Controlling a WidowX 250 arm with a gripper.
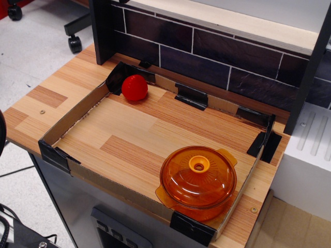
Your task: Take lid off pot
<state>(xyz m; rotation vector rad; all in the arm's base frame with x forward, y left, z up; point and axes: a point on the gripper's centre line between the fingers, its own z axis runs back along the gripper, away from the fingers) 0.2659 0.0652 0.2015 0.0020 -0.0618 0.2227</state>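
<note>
The translucent orange domed lid (198, 174) with a yellowish ring knob (198, 165) sits closed on the orange pot (204, 205). The pot stands in the front right corner of the cardboard-walled area, with one tab handle showing at its far right (228, 155) and one at its near left (161, 194). No gripper shows in this view.
A red ball (134, 87) lies in the back left corner. A low cardboard wall (72, 118) taped with black corners rings the wooden tabletop (129, 137). A dark tiled back wall (207, 46) stands behind. A white ribbed unit (310, 155) is at right.
</note>
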